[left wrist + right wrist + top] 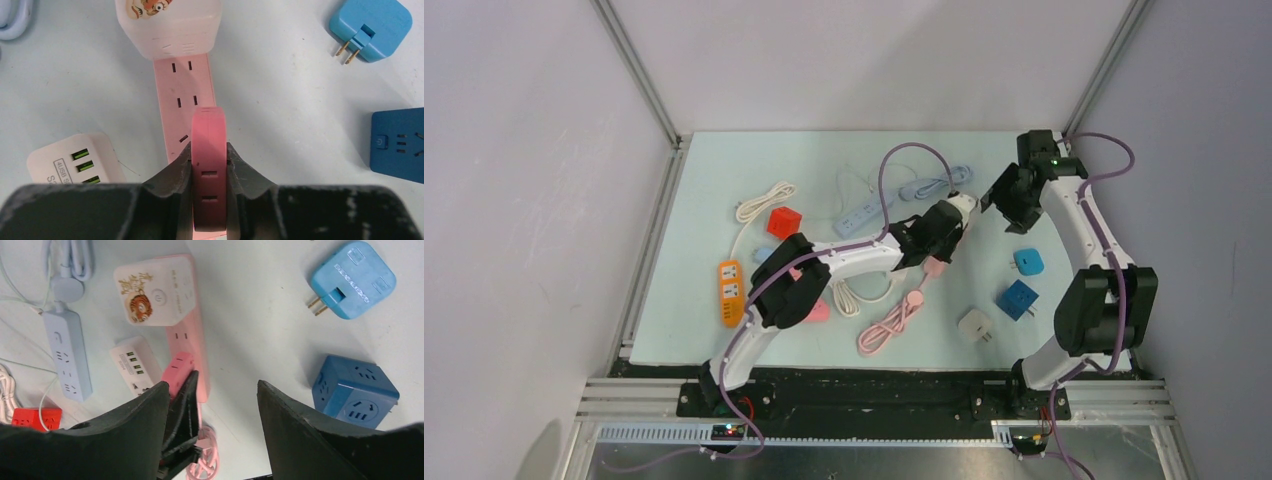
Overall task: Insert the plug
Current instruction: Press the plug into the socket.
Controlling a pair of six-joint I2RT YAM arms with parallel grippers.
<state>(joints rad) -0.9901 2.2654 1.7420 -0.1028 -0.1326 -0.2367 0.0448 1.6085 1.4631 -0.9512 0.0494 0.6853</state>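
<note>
So the pink plug (209, 125) was pinched tight between the left gripper (209, 155)'s fingers (175, 175), one on each flat side. It sat right over the pink strip (182, 90), lined up with the free sockets. Couldn't tell if the prongs were touching the strip or just above it. All of that was a bit right of the mat's (704, 190) middle.

The far end of the strip was taken by a chunky white adapter (152, 292) with a tiger sticker on it.

The right gripper (211, 385) was up off the mat, just right of that adapter, jaws spread apart with nothing in them.

Other bits on the mat: a light blue adapter (1028, 261) and a dark blue cube (1018, 298) to the right of the strip, and a white USB charger (975, 325) nearer. A grey strip (864, 215) and a red cube (783, 222) were off to the left.
</note>
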